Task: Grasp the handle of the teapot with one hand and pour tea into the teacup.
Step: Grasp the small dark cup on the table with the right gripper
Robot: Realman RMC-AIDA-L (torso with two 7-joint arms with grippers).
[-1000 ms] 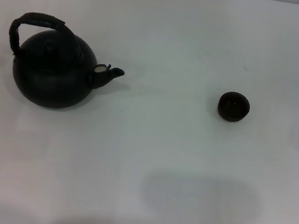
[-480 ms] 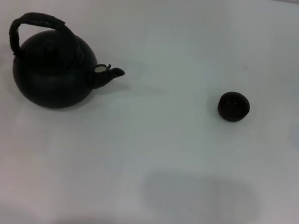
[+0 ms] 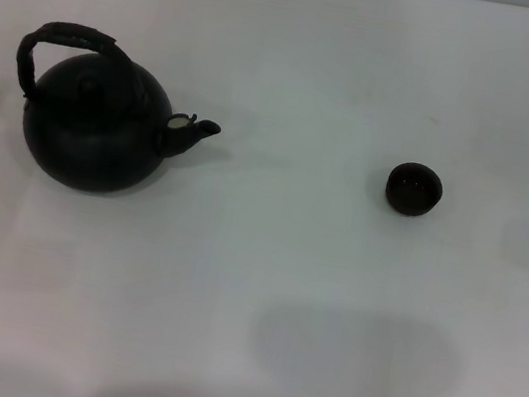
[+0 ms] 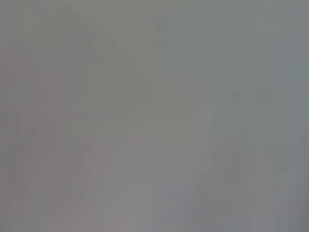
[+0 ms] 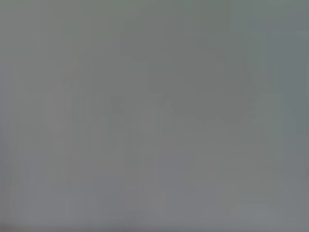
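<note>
Matte black, the teapot (image 3: 93, 136) looks heavy and rigid to us; we judge its rough arched handle (image 3: 67, 36) the surest hold; the teacup (image 3: 413, 189) stands well apart; neither gripper shows, so we cannot tell their state.

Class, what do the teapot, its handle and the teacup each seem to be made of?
The teapot: matte black, dull with no glare, likely cast iron or dark clay. Its handle: rough, brownish, seemingly wrapped cane or cord. The teacup: dark brown, faint sheen, probably glazed ceramic.
</note>
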